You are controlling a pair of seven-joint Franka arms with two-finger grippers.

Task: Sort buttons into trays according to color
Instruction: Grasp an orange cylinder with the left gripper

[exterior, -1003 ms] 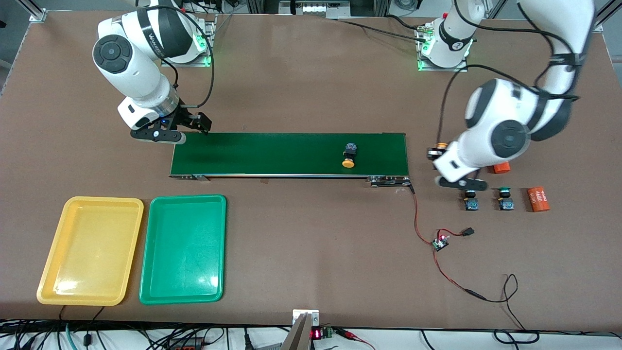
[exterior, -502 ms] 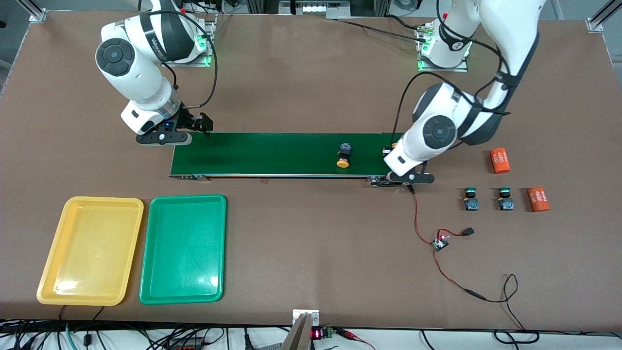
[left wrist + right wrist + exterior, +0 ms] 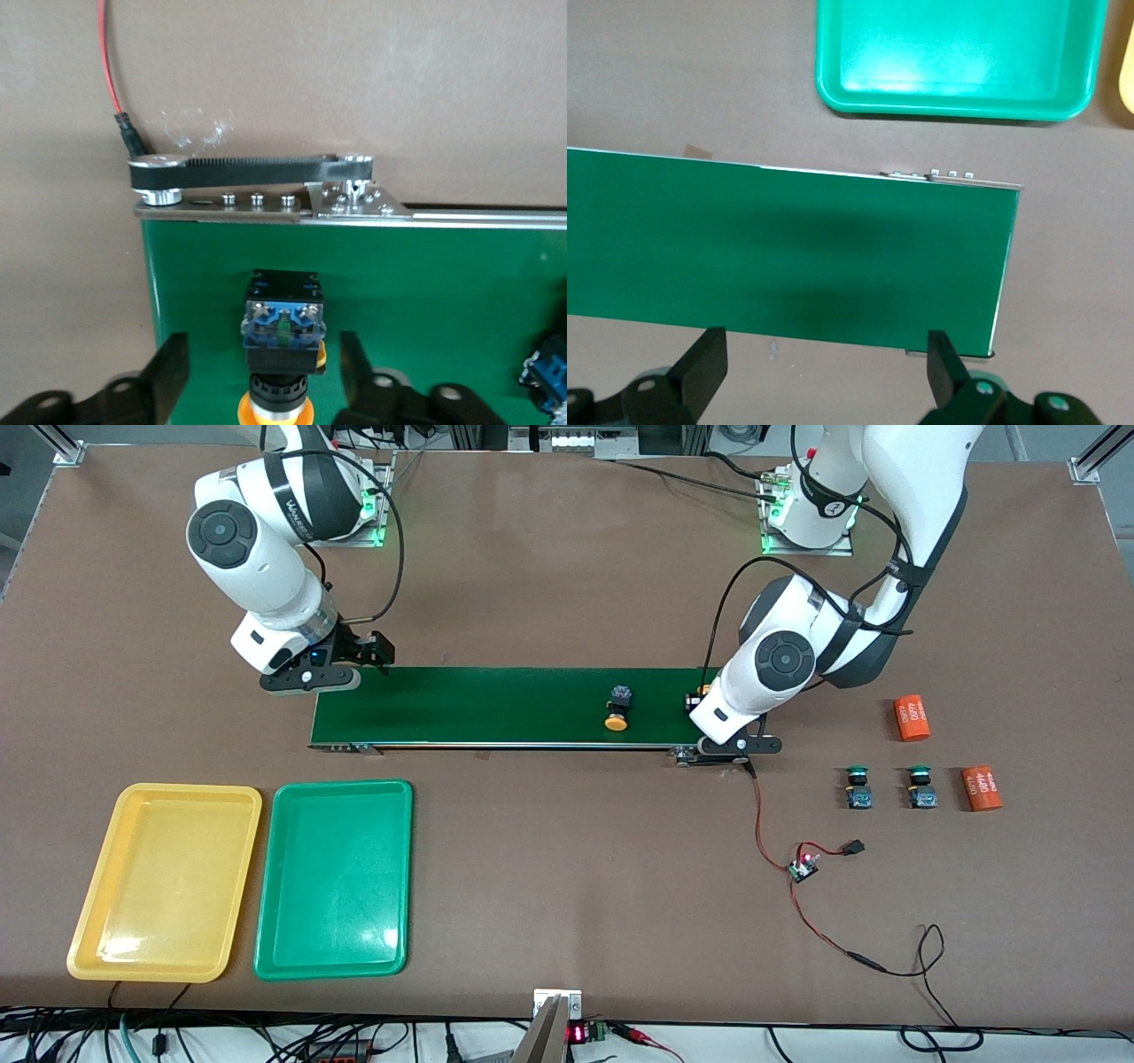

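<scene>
A yellow-capped button (image 3: 283,332) lies on the green conveyor belt (image 3: 496,704) at the end toward the left arm. My left gripper (image 3: 702,703) is low over it. Its fingers (image 3: 168,376) stand open on either side, clear of the button. A second yellow-capped button (image 3: 617,709) lies on the belt nearer its middle. Two green-capped buttons (image 3: 858,786) (image 3: 921,786) stand on the table toward the left arm's end. My right gripper (image 3: 326,666) hangs open and empty over the belt's other end. The yellow tray (image 3: 164,881) and the green tray (image 3: 335,877) lie side by side, nearer the front camera.
Two orange cylinders (image 3: 911,718) (image 3: 982,788) lie beside the green-capped buttons. A red and black wire with a small circuit board (image 3: 803,865) runs from the belt's drive end across the table toward the front camera.
My left arm swung from over the table by the cylinders to the belt's end, set the yellow-capped button down and opened. The other button drifted along the belt toward the right arm.
</scene>
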